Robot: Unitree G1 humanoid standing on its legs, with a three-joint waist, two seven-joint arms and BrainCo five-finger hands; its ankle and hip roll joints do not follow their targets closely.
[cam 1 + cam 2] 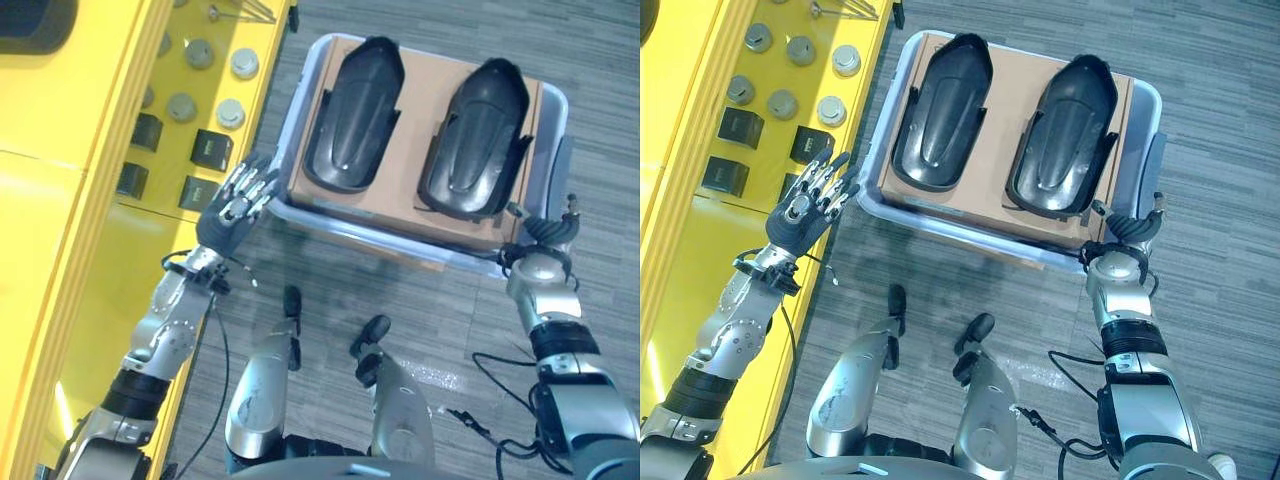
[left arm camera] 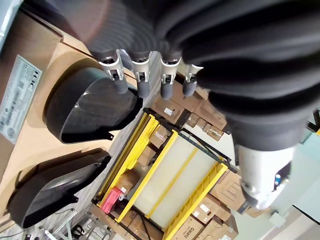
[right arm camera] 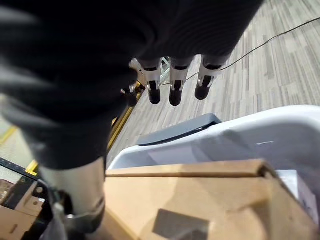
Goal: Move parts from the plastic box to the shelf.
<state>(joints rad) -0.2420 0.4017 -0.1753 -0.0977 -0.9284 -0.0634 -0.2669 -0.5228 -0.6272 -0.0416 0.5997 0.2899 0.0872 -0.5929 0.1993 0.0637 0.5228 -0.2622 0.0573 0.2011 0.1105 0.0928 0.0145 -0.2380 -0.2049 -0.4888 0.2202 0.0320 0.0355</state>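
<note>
A pale plastic box [image 1: 385,241] stands on the floor, lined with brown cardboard [image 1: 417,105]. Two black moulded parts lie side by side on the cardboard, one on the left [image 1: 355,110] and one on the right [image 1: 478,135]. To the left runs the yellow shelf [image 1: 95,215]. My left hand [image 1: 240,205] hovers between the shelf and the box's near-left corner, open and empty, its fingers [image 2: 142,85] straight. My right hand [image 1: 545,238] is at the box's near-right corner, and its straight fingers [image 3: 175,92] hold nothing above the rim [image 3: 240,140].
On the shelf lie several round metal parts [image 1: 231,113] and black blocks [image 1: 212,150]. Grey striped floor [image 1: 330,275] surrounds the box. Far off in the left wrist view stand yellow racks [image 2: 165,180] stacked with cardboard cartons.
</note>
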